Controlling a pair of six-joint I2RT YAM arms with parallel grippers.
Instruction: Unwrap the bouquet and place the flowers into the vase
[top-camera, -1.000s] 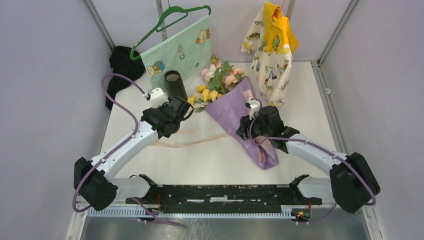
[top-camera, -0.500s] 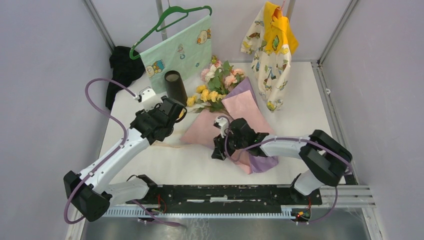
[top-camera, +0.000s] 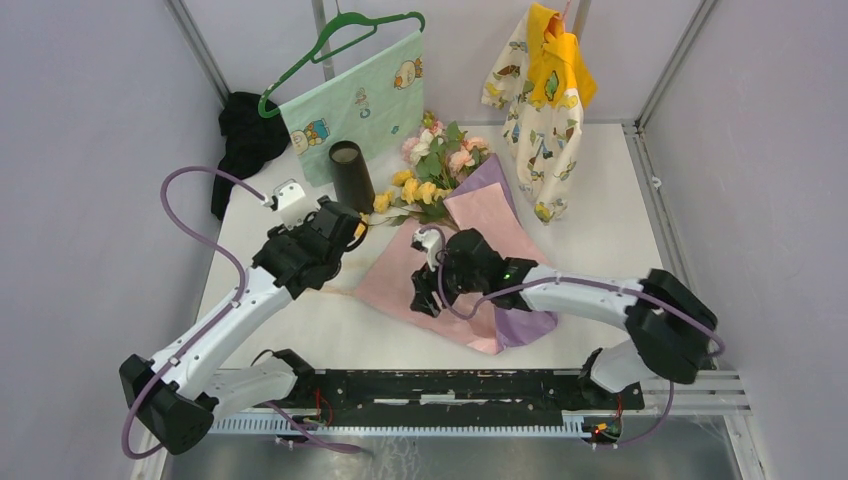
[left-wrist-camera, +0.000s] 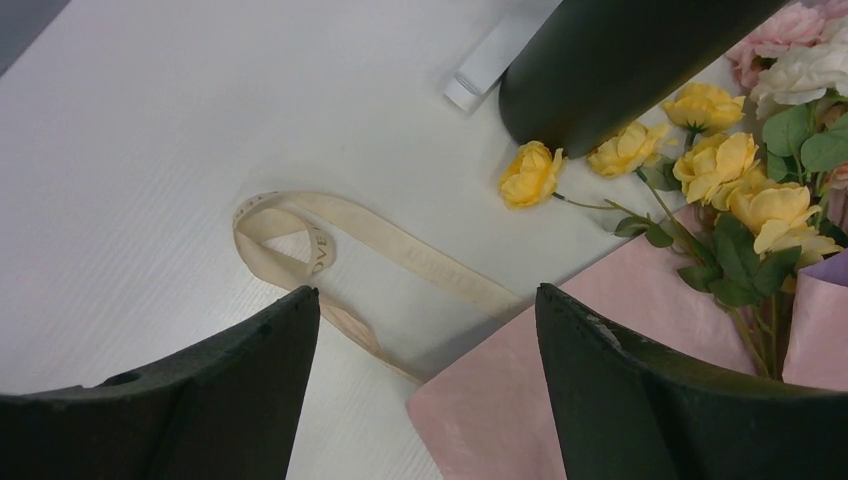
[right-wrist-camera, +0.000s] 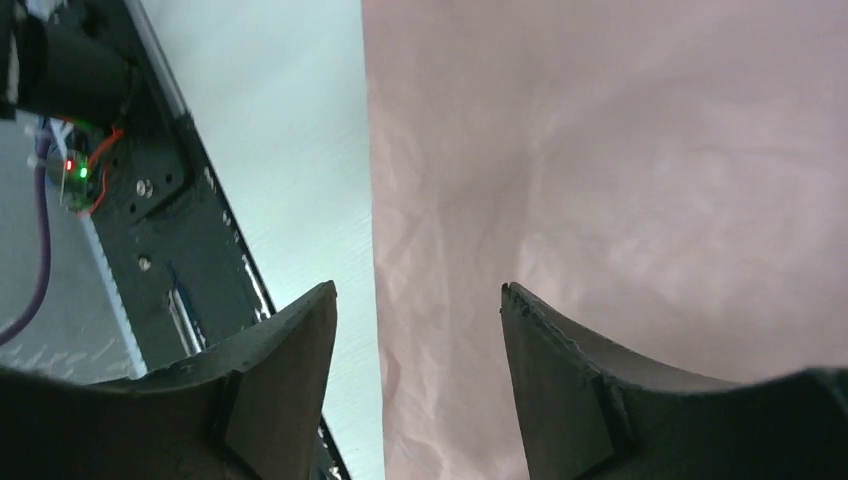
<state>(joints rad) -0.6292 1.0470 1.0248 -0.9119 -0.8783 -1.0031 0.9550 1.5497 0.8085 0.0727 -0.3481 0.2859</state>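
Observation:
The bouquet lies unwrapped at mid-table. Its pink paper (top-camera: 395, 275) (right-wrist-camera: 600, 150) is spread flat toward the left, and the lilac paper (top-camera: 520, 322) lies under it at the right. The flowers (top-camera: 435, 165) (left-wrist-camera: 720, 170), yellow, pink and cream roses, rest heads-up against the black vase (top-camera: 352, 175) (left-wrist-camera: 620, 60), which stands upright. The beige ribbon (left-wrist-camera: 370, 235) lies loose on the table. My left gripper (top-camera: 352, 235) (left-wrist-camera: 425, 295) hangs open over the ribbon and the pink paper's corner. My right gripper (top-camera: 425, 298) (right-wrist-camera: 418, 288) is open over the pink paper's near-left edge, holding nothing.
A green printed cloth on a green hanger (top-camera: 360, 95) and a yellow child's hoodie (top-camera: 545, 90) hang at the back wall. A black cloth bundle (top-camera: 245, 140) sits at the back left. The black mounting rail (top-camera: 440, 385) (right-wrist-camera: 150, 200) runs along the near edge.
My right arm swept left across the table, pulling the pink paper out flat to the left, and its jaws widened. My left arm drew back slightly to the left.

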